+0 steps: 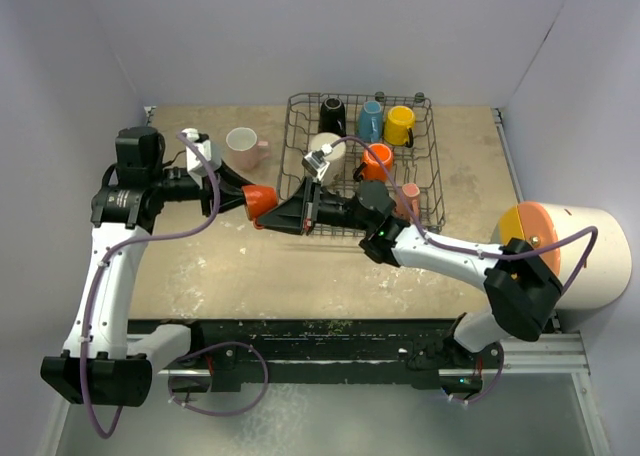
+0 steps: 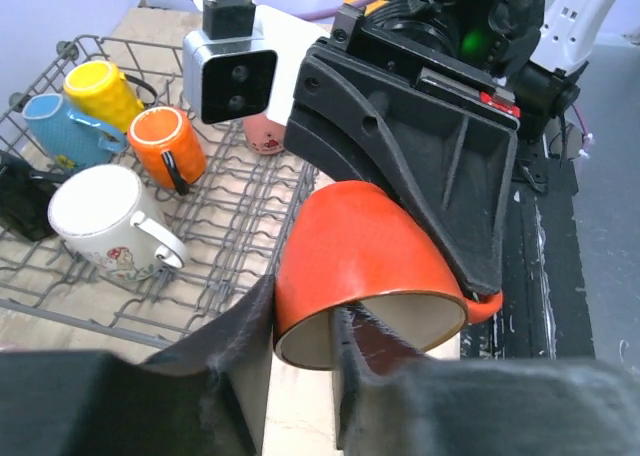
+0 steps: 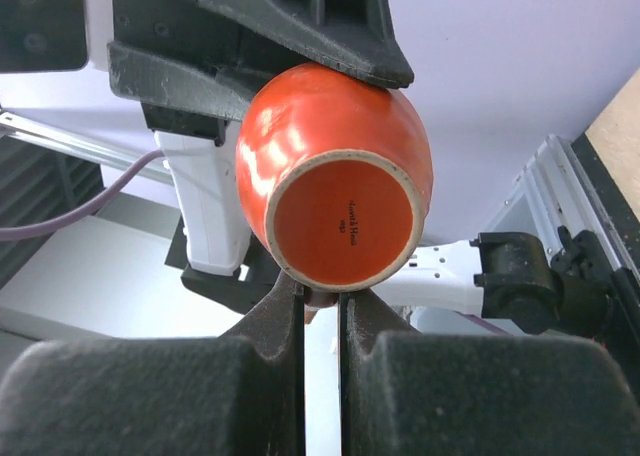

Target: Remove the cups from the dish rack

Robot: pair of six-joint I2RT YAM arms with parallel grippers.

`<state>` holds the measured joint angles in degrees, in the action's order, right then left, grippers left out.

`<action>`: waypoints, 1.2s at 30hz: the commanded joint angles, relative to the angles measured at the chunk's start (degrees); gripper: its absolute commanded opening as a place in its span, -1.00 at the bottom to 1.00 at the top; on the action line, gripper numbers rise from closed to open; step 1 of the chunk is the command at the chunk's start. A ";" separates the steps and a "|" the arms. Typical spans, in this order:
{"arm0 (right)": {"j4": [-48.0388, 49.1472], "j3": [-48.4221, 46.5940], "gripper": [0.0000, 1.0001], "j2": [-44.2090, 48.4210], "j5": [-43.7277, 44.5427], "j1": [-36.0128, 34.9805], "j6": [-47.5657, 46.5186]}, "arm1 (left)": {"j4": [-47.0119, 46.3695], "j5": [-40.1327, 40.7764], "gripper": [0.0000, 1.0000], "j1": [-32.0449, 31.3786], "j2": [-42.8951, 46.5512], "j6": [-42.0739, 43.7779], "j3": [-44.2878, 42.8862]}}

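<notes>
Currently | orange cup point(image 2: 360, 256): right gripper point(image 3: 320, 296) clamped on handle point(image 2: 485, 306), left gripper point(image 2: 305, 321) closing on rim | base stamp point(image 3: 345, 226): right wrist only

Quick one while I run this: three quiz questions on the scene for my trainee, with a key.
1. How many mugs sit in the dish rack?
2. The pink mug on the table stands: A) left of the rack, B) right of it, C) behind it?
3. True or false: only the left gripper touches the raised orange mug.
Key: 1) six; 2) A; 3) false, the right gripper pinches its handle.
</notes>
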<state>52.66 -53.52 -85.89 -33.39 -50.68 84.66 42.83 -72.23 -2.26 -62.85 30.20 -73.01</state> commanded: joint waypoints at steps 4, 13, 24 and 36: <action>10.73 -2.37 -1.00 -0.98 2.27 -1.85 2.94 | -4.08 -3.52 -1.00 0.15 1.63 -4.04 -1.76; -24.32 -10.26 0.48 4.09 3.73 2.86 -10.53 | 2.36 20.05 -1.00 0.15 -6.70 -1.18 -3.90; -73.66 -13.10 0.83 20.59 24.19 19.17 -33.02 | 3.76 61.79 -1.00 4.22 -27.25 -4.17 -13.71; -92.53 -16.10 0.93 22.43 42.41 22.53 -40.22 | 11.05 66.12 -1.00 6.04 -52.55 -13.48 -33.43</action>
<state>-33.47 -66.94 -64.42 2.35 -28.77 47.94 50.87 -8.32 3.77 -110.37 21.76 -98.52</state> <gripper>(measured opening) 0.956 0.061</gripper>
